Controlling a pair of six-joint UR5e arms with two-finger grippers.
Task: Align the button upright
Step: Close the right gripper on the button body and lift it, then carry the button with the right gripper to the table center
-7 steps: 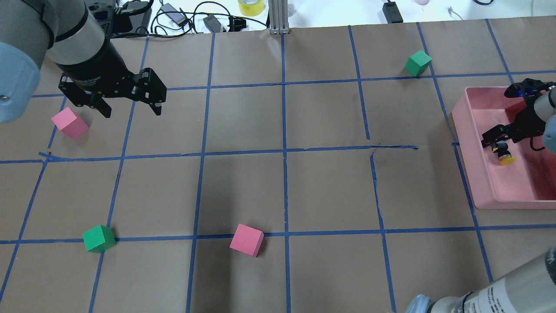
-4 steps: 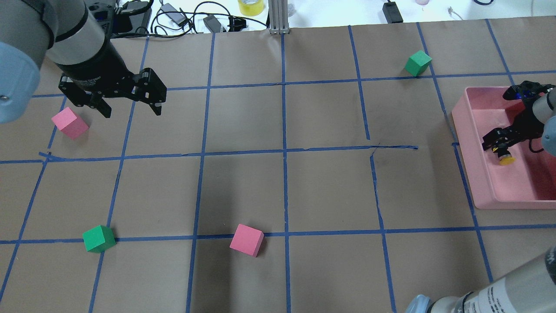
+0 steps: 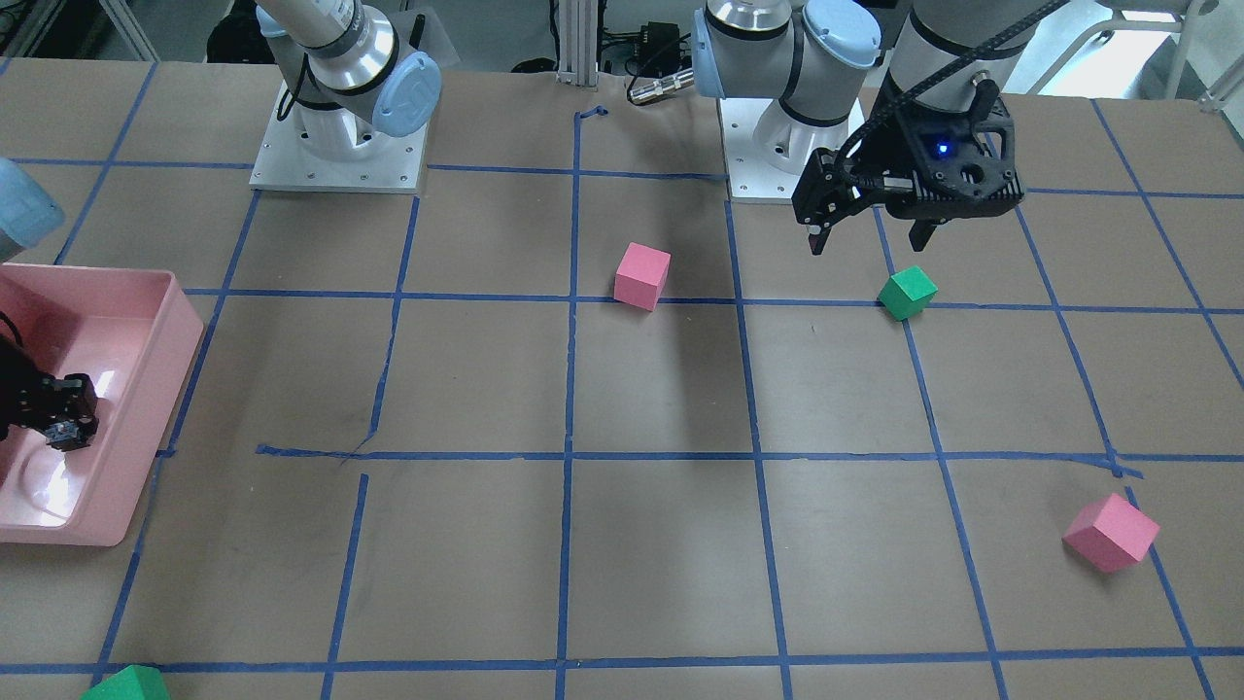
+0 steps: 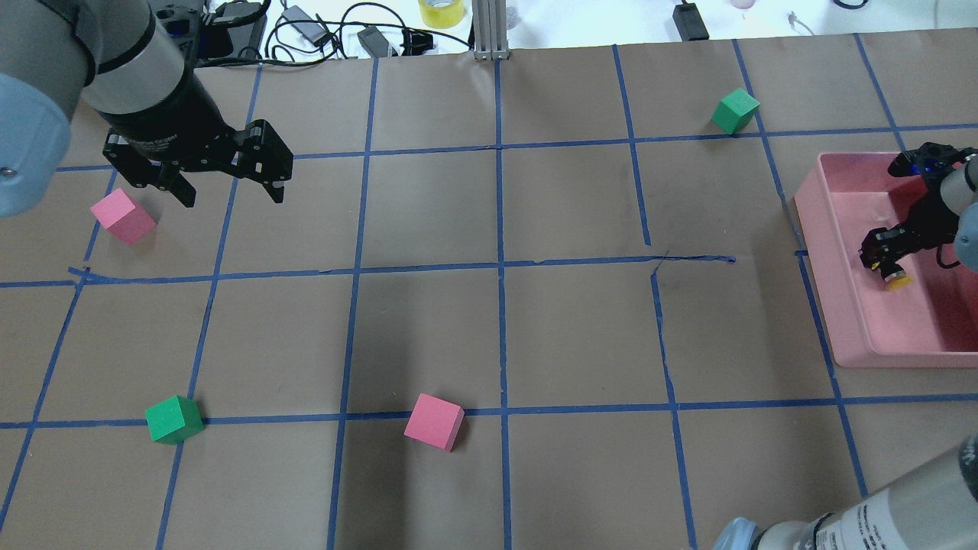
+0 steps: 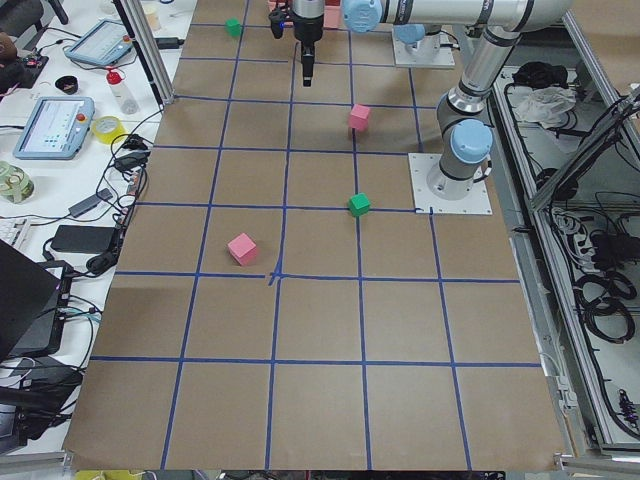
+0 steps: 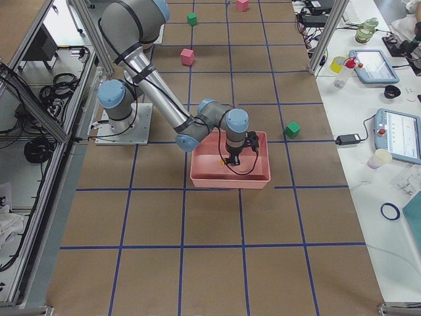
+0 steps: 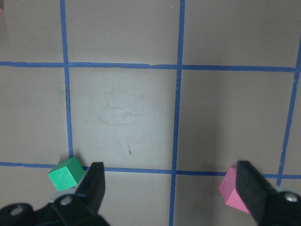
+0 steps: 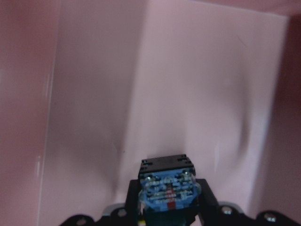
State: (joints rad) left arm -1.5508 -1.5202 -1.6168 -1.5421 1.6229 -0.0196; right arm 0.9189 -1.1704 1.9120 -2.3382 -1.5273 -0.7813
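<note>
The button [image 4: 896, 279] has a yellow cap and a black body. It is inside the pink bin [image 4: 821, 252] at the right, tilted with the cap pointing toward the robot. My right gripper [image 4: 885, 262] is shut on its body. In the right wrist view the button's base block [image 8: 167, 186] shows between the fingers, above the bin floor. My left gripper [image 4: 231, 197] is open and empty, hanging above the table at the far left, next to a pink cube [image 4: 122, 215].
A green cube [image 4: 174, 419] and a second pink cube [image 4: 434, 422] lie on the near side of the table. Another green cube [image 4: 735, 110] lies far right, beyond the bin. Blue tape lines grid the brown paper.
My right gripper has barely moved inside the bin, but has closed on the button. The left arm has not moved.
</note>
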